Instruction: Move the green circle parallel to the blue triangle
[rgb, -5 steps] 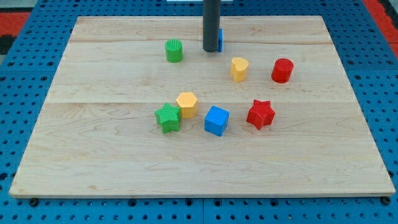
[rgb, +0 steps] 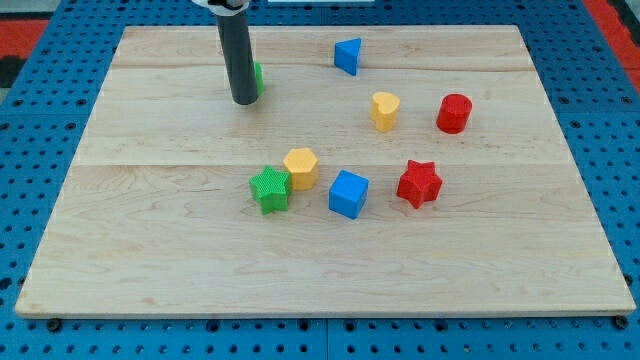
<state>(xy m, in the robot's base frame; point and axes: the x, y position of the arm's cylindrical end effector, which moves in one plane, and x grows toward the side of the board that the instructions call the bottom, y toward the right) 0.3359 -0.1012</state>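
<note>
The dark rod comes down from the view's top, and my tip (rgb: 243, 102) rests on the board at the upper left. The green circle (rgb: 257, 77) is mostly hidden behind the rod; only a green sliver shows at the rod's right edge, touching or almost touching it. The blue triangle (rgb: 347, 55) stands near the view's top, right of the rod and well apart from it.
A yellow heart (rgb: 385, 110) and a red cylinder (rgb: 453, 113) stand at the right. A green star (rgb: 269, 188), a yellow hexagon (rgb: 300, 167), a blue cube (rgb: 348, 193) and a red star (rgb: 419, 183) form a row at the middle. The wooden board (rgb: 150, 250) lies on a blue pegboard.
The rod has moved left from in front of the blue triangle to the green circle. The triangle is now uncovered. The green circle seems to have shifted left and slightly up.
</note>
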